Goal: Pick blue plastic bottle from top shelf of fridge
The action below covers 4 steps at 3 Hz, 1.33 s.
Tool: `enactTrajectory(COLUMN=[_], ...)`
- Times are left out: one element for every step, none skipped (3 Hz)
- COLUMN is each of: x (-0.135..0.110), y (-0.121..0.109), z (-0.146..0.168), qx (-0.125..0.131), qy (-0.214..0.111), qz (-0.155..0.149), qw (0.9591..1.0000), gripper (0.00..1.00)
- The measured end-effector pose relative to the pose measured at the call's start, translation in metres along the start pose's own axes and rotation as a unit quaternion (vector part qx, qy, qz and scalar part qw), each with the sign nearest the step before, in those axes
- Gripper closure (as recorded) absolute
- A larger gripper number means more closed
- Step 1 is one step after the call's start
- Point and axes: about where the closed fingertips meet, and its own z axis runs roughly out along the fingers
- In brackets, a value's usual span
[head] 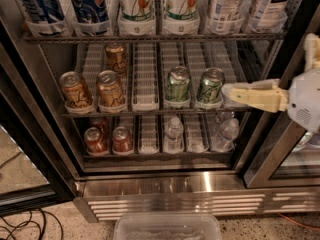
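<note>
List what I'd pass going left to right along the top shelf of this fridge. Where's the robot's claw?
Dark blue cola bottle, second cola bottle, green-and-white 7UP bottle, second 7UP bottle, clear plastic bottle with pale blue-and-white label, its twin. The cream gripper is lower, right of the green cans on the middle rack.

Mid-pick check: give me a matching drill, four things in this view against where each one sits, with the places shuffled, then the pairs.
Things
1. gripper
2. blue plastic bottle
3. red cans
4. clear bin

Places
A. lowest rack, left side
B. floor in front of the fridge
C. right side, level with the middle rack, beside the green cans
D. top shelf, left of the 7UP bottles

Pairs: 1-C, 2-D, 3-A, 4-B
</note>
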Motion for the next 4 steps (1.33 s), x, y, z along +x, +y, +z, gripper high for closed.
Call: enactTrajectory(x=[-0.028, -0.048, -0.069, -0.087], y=[0.034, 0.057, 0.070, 0.074], z=[-0.008, -0.009, -0.003, 0.008], qx=[-0.018, -0.015, -0.002, 0.015], qy=[-0.016, -0.034, -0.062, -0.090], qz=[0.032, 0.064, 0.087, 0.095], qw=[0.9992, 0.9973, 0.9942, 0.9913], gripper=[0.00, 0.00, 0.17, 0.17])
